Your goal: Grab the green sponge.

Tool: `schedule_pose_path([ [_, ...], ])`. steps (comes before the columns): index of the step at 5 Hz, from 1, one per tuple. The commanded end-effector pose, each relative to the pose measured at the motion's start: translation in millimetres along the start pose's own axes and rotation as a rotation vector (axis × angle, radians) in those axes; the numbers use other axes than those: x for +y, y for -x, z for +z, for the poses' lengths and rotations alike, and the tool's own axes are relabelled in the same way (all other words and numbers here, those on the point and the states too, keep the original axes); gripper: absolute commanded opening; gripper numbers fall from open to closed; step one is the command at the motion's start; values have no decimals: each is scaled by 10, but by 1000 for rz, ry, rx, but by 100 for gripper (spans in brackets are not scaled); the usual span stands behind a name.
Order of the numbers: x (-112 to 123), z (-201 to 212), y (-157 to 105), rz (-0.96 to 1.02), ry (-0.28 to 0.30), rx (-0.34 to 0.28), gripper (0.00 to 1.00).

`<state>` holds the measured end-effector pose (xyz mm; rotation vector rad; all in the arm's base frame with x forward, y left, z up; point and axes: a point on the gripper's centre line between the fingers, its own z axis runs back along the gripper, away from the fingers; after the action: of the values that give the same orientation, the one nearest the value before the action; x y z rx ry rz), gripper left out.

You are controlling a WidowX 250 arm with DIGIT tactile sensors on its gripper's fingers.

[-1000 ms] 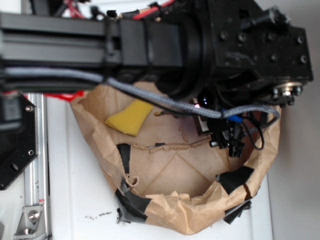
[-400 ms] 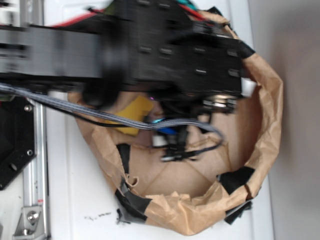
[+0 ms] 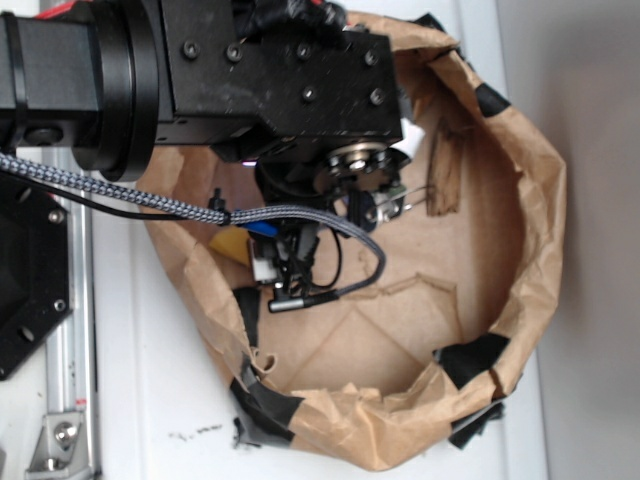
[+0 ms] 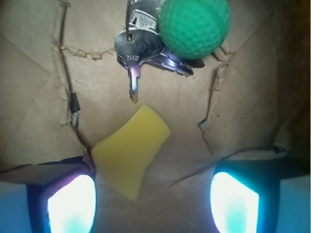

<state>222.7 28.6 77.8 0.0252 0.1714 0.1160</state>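
The sponge (image 4: pixel 129 155) is a flat wedge that reads yellow with a faint green tinge. It lies on the brown paper floor of the bag. In the wrist view it sits just ahead of my gripper (image 4: pixel 153 204), nearer the left finger (image 4: pixel 73 204) than the right finger (image 4: pixel 233 204). The gripper is open and holds nothing. In the exterior view only a yellow corner of the sponge (image 3: pixel 230 243) shows beside the gripper (image 3: pixel 265 250), under the black arm.
A green dimpled foam ball (image 4: pixel 194 26) on a bunch of keys (image 4: pixel 138 48) lies beyond the sponge; the keys (image 3: pixel 400 200) peek out from under the wrist. The rolled-down paper bag wall (image 3: pixel 540 220), patched with black tape, rings everything. A metal rail (image 3: pixel 70 330) runs on the left.
The arm has swung from the bag's right side to its left, and now covers most of the sponge in the exterior view. The sponge has stayed put.
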Motion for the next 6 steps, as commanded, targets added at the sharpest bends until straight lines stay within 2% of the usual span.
schedule_pose_path([
  [1,72,-34,73,-5,1,-27,100],
  [2,73,-83,110,29,85,-121,100],
  [3,118,-162,94,163,252,-187,100],
  [4,39,-368,35,98,141,-200,100],
  [6,-100,-655,-64,69,78,-129,100],
])
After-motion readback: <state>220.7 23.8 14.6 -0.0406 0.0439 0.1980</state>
